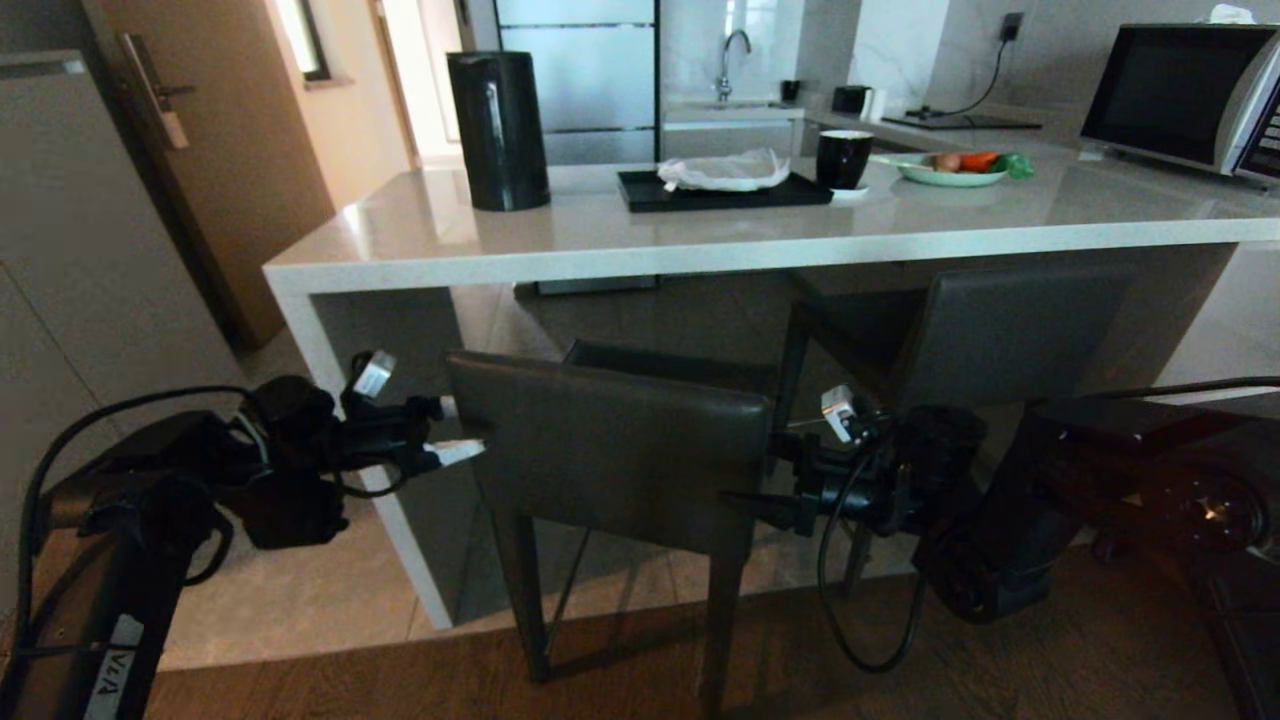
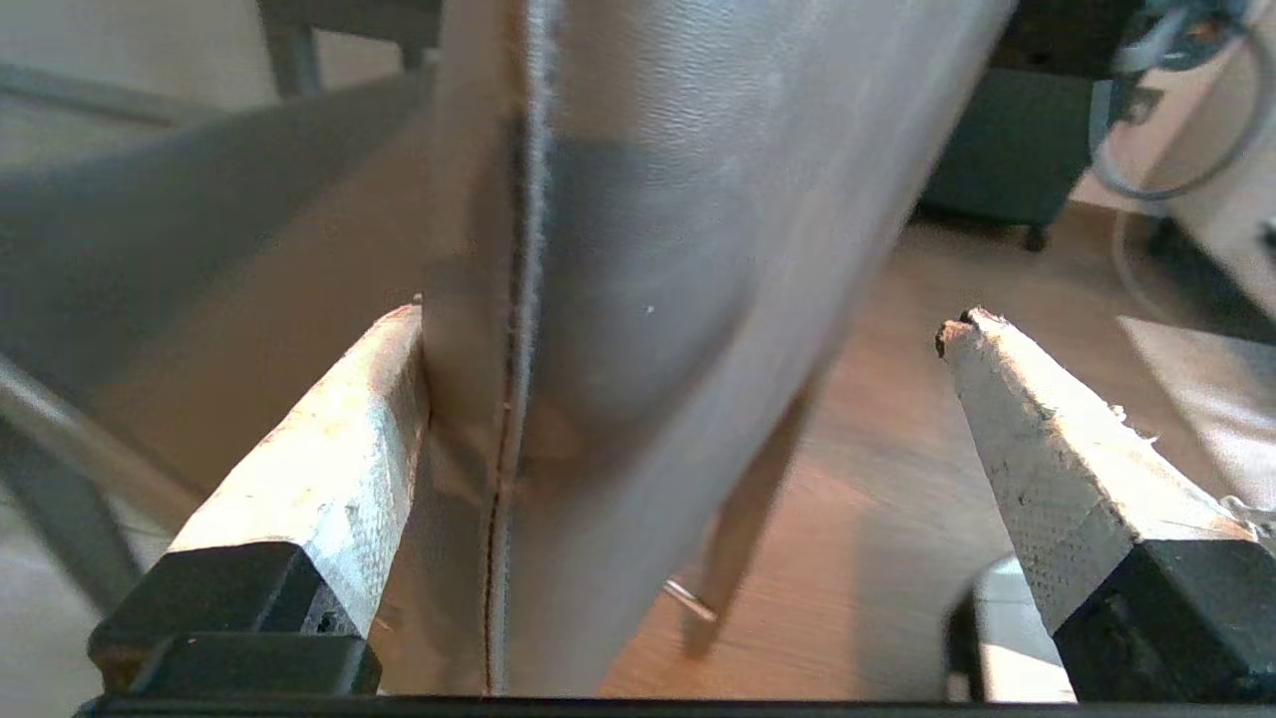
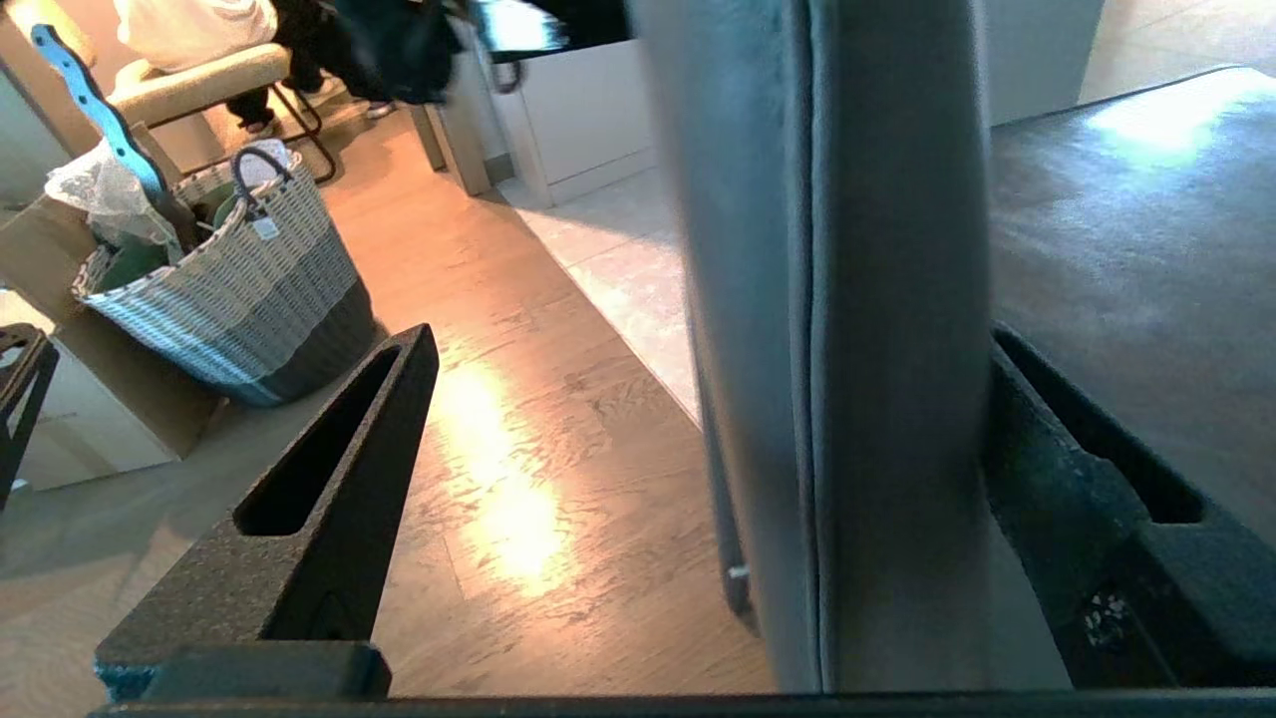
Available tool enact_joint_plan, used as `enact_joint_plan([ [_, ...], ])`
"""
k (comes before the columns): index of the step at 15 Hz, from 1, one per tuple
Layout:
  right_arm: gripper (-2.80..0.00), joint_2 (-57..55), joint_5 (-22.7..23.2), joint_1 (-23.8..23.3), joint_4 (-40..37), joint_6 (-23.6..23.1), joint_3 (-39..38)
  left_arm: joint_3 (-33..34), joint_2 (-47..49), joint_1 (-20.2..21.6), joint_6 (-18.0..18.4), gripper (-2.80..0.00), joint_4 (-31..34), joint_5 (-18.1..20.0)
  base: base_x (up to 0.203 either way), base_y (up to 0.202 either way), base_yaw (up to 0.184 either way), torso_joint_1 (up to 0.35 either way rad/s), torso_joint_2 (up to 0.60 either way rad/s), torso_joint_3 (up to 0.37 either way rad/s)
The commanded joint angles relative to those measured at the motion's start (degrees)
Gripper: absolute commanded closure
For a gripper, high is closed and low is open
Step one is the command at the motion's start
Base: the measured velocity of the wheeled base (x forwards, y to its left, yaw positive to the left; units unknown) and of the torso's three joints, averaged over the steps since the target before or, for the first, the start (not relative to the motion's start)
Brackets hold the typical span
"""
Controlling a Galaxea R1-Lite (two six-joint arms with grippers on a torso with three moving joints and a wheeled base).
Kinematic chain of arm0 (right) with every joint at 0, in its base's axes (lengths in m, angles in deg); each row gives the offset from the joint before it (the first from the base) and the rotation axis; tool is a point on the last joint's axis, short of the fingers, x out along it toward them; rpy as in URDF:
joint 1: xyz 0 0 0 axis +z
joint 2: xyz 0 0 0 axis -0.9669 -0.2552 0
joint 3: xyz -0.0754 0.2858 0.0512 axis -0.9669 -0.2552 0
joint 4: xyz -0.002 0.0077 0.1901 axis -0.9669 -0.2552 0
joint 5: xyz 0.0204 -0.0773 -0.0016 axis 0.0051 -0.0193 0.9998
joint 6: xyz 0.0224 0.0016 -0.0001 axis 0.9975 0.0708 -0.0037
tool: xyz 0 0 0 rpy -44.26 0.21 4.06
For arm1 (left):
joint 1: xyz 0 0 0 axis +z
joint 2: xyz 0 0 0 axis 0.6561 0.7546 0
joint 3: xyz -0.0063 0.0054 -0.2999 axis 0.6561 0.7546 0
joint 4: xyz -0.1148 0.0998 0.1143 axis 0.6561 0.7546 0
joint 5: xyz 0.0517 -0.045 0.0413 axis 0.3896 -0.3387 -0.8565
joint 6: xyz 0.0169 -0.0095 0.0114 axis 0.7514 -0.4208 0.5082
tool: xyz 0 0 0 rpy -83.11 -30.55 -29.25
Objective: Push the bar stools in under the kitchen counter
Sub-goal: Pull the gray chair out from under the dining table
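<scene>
The near stool [image 1: 610,440] stands at 6 o'clock in the head view, its backrest facing the robot and its seat partly under the counter [image 1: 640,245] edge. The second stool [image 1: 1000,335] sits at 3 o'clock of it, tucked further under the worktop. The left gripper [image 1: 455,430] is at the backrest's 9 o'clock edge, jaws spread wide around that edge; in the left wrist view one pale finger [image 2: 319,469] touches the backrest side while the other stands clear. The right gripper [image 1: 765,480] is at the 3 o'clock edge, jaws likewise spread, with the backrest between them and one black finger [image 3: 1077,479] against it.

On the counter stand a tall black cylinder [image 1: 497,130] at 11 o'clock, a black tray [image 1: 725,190] with a white bag [image 1: 725,170], a black cup [image 1: 843,158], a green plate [image 1: 950,172] with food, and a microwave [image 1: 1185,95] at 2 o'clock. The counter's slab leg [image 1: 365,440] stands just behind the left gripper. In the right wrist view a woven basket [image 3: 239,289] sits on the wood floor, well apart from the stool.
</scene>
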Motion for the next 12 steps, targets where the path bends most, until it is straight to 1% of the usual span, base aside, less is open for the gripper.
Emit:
enact_joint_plan([
  [1,-2.80,-0.92,-0.45,0.76,0.38,-0.02,-0.34,10.60,-5.74,0.03,3.42,-2.80,-0.40,0.60,0.000,0.000,0.000,0.000,0.00,0.000],
  [4,-2.80,-0.94,-0.57,1.84,0.38,0.07,-0.34,23.86,-9.05,0.01,12.92,-2.80,-0.40,0.66,0.000,0.000,0.000,0.000,0.00,0.000],
  [5,-2.80,-0.86,-0.94,1.84,0.38,0.05,-0.34,28.21,-10.26,-0.02,15.09,-2.80,-0.40,0.63,0.000,0.000,0.000,0.000,0.00,0.000],
  [7,-2.80,-0.77,-1.51,1.89,0.38,0.05,-0.12,34.85,-13.29,0.07,19.41,-2.80,-0.40,0.40,0.000,0.000,0.000,0.000,0.00,0.000],
  [8,-2.80,-0.77,-1.62,1.84,0.38,0.16,0.19,37.04,-14.56,0.48,22.50,-2.80,-0.40,-0.45,0.000,0.000,0.000,0.000,0.00,0.000],
  [9,-2.80,-0.77,-1.90,1.84,0.38,0.14,0.01,38.84,-15.45,0.83,24.31,-2.80,-0.40,-3.18,0.000,0.000,0.000,0.000,0.00,0.000],
  [10,-2.80,-0.76,-2.24,1.93,0.38,-0.02,-0.25,40.12,-16.00,0.92,25.56,-2.80,-0.40,-7.22,0.000,0.000,0.000,0.000,0.00,0.000],
  [11,-2.80,-0.56,-2.24,2.02,0.38,-0.11,-0.43,40.75,-15.78,1.18,26.61,-2.80,-0.40,-8.81,0.000,0.000,0.000,0.000,0.00,0.000],
  [12,-2.80,-0.42,-2.24,2.09,0.38,-0.11,-0.56,40.76,-15.70,1.69,26.91,-2.80,-0.40,-8.76,0.000,0.000,0.000,0.000,0.00,0.000],
])
